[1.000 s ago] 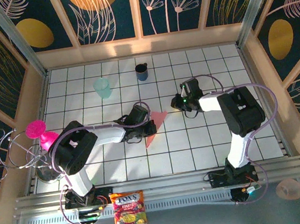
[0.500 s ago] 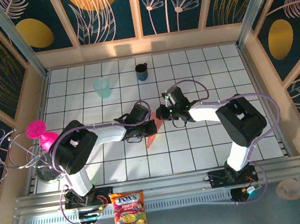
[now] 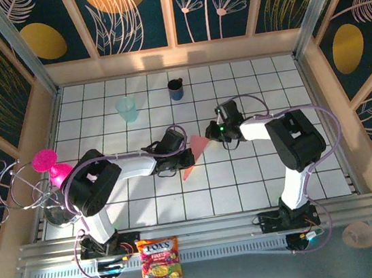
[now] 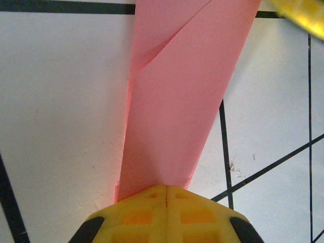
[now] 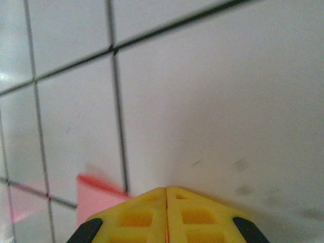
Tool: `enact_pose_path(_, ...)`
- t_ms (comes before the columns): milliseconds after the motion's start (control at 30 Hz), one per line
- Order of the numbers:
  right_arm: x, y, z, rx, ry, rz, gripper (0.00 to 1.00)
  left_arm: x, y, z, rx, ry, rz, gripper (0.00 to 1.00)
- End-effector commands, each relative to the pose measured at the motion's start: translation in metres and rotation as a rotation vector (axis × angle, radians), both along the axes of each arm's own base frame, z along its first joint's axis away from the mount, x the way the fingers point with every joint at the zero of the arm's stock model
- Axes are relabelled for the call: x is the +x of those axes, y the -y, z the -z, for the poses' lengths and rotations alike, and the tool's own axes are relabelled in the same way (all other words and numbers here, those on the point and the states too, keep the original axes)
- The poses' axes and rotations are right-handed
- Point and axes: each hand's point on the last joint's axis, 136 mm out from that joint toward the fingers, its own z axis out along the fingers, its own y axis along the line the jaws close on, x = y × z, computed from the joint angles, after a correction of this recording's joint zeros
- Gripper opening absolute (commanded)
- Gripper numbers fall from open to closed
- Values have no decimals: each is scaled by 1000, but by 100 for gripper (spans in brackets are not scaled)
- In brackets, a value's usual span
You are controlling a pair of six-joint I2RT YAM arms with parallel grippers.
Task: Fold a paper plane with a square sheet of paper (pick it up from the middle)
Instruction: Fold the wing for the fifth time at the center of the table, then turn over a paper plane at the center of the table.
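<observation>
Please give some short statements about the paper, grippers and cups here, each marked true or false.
The left gripper is shut on the pink paper. True.
The paper is a flat unfolded square. False: it is folded narrow, with a crease showing.
The right gripper is wide open. False: it is shut.
The dark mug stands on the paper. False: it stands apart, farther back.
The magenta goblet stands left of the paper. True.
</observation>
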Motion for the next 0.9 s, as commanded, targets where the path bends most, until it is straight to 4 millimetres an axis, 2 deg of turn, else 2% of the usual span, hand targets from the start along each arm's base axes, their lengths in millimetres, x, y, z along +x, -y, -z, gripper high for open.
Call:
enact_pose_path(0, 14, 17, -7, -67, 27, 43, 9, -16, -9, 6, 35, -56, 9, 0)
enact_pose_path(133, 10, 18, -30, -52, 60, 51, 12, -1, 4, -32, -51, 10, 8, 0)
enact_pose_path(200, 3, 17, -41, -42, 73, 54, 14, 9, 8, -64, -105, 66, 2, 0)
enact_pose_path(300, -6, 15, -54, -58, 86, 61, 22, 20, 1, -88, -133, 119, -21, 16)
enact_pose_path(367, -14, 11, -60, -80, 87, 63, 29, 26, -9, -96, -130, 145, -43, 26)
enact_pose_path(500, -25, 5, -66, -133, 77, 93, 47, 36, -40, -90, -65, 172, -117, 44)
enact_pose_path(633, -43, -13, -63, -188, 43, 104, 62, 41, -67, -77, -10, 186, -175, 56)
enact_pose_path(767, -56, -34, -52, -256, 3, 105, 70, 42, -96, -57, 58, 178, -246, 70)
enact_pose_path(867, -59, -46, -44, -297, -13, 101, 72, 35, -109, -40, 68, 154, -279, 79)
